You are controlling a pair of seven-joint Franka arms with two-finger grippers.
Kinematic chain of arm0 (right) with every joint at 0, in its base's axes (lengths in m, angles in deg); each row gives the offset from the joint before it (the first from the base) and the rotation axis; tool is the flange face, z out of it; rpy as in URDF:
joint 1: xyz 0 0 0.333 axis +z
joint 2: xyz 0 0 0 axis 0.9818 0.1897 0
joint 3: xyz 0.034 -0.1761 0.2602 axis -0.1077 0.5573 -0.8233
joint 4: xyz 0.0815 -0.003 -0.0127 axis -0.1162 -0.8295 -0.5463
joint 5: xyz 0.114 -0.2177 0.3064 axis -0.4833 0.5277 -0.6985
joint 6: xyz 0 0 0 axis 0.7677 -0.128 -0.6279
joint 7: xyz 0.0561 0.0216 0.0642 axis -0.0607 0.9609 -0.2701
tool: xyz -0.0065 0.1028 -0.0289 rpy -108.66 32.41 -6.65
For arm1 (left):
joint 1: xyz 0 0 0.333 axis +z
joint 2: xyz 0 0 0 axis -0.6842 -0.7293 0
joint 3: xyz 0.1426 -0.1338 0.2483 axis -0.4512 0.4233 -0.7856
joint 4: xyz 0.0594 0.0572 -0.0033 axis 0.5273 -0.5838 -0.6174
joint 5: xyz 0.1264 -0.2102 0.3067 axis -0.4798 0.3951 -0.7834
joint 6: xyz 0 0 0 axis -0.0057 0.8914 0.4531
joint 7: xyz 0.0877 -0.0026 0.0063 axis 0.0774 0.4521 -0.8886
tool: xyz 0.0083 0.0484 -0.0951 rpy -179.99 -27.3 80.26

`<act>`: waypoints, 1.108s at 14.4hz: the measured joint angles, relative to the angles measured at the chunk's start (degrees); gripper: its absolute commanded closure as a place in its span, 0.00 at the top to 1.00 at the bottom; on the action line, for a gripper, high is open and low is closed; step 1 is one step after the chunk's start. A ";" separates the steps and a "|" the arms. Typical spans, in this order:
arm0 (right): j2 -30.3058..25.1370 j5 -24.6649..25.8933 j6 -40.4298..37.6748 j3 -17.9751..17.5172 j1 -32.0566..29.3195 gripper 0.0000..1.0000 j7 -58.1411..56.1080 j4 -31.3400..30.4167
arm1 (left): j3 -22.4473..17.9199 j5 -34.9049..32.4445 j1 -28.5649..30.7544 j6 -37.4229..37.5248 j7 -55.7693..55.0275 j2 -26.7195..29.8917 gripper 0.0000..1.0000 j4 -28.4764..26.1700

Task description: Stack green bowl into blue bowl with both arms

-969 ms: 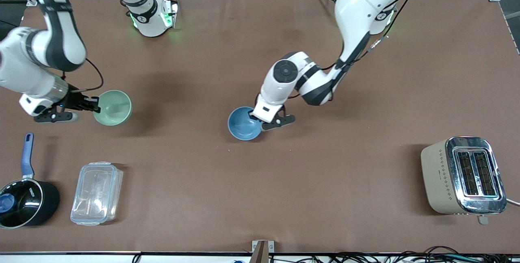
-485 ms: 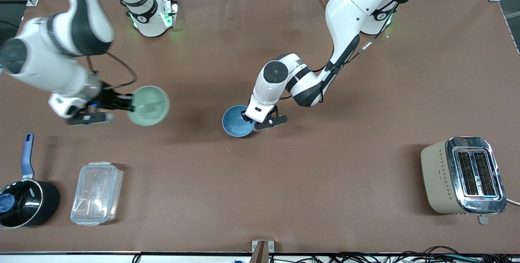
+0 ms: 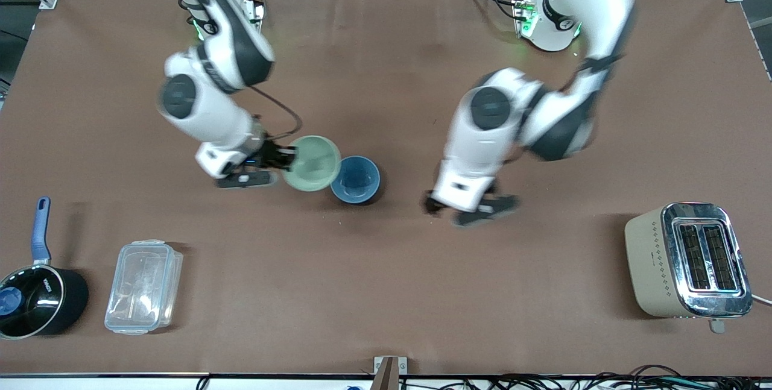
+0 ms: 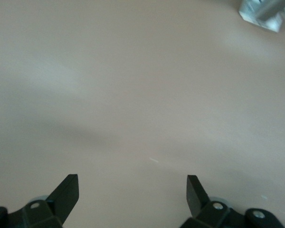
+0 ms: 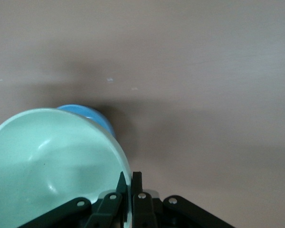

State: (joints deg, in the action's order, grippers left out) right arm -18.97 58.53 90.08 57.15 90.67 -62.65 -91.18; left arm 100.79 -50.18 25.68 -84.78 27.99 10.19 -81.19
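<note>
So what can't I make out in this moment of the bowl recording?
- Blue bowl in the right wrist view: mostly hidden by the green bowl.
- Whether the green bowl touches or overlaps the blue bowl: front view leaves it unclear.
- Left gripper in the front view: motion-blurred; left wrist view shows its jaws open over bare table.
- Saucepan: cut by the front view's edge.
</note>
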 measured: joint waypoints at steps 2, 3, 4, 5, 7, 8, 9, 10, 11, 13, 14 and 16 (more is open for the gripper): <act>3.37 1.79 4.68 -1.40 2.25 0.00 4.76 0.15 | -0.11 -0.04 4.67 5.32 7.22 4.28 1.00 0.41; 5.03 3.67 6.89 -1.51 3.37 0.00 7.48 0.25 | -0.16 -0.05 6.79 8.43 10.46 6.31 1.00 1.02; 6.52 5.61 8.58 -1.56 4.08 0.00 9.82 0.34 | -0.10 -0.04 8.74 11.84 13.96 8.23 1.00 1.85; 7.74 7.19 9.55 -1.58 4.54 0.00 11.43 0.47 | -0.05 0.02 10.60 15.12 18.17 10.04 1.00 2.78; 9.13 8.37 9.91 -1.60 5.10 0.00 12.50 0.67 | -0.03 1.20 13.98 20.12 26.86 13.69 1.00 4.17; 9.32 8.58 9.89 -1.61 5.28 0.00 12.54 0.67 | -0.04 2.75 15.50 22.34 31.02 15.42 1.00 4.32; 9.36 9.18 9.81 -1.61 5.38 0.00 12.59 0.66 | -0.05 4.58 16.94 24.41 34.97 16.94 1.00 4.32; 9.39 9.79 9.73 -1.61 5.40 0.00 12.68 0.64 | -0.11 5.98 18.15 25.91 38.43 18.21 1.00 4.29; 9.47 10.13 9.70 -1.60 5.40 0.00 12.69 0.60 | -0.55 6.79 18.72 26.85 41.35 19.28 1.00 4.23; 9.87 10.50 10.03 -1.53 5.40 0.00 12.71 0.56 | -4.45 8.26 16.79 29.66 45.39 21.18 1.00 3.77; 10.23 10.66 10.61 -1.47 5.39 0.00 12.71 0.54 | -7.57 9.87 14.89 31.43 47.24 22.25 1.00 3.23; 11.12 10.83 11.57 -1.39 5.39 0.00 12.71 0.52 | -12.82 11.61 11.54 33.22 49.51 25.11 1.00 0.69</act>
State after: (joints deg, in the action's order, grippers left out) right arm -7.84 69.36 101.65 55.76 96.06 -49.95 -90.66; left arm 87.98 -38.57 37.22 -51.56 77.50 35.30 -80.50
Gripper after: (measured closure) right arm 0.952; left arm 0.000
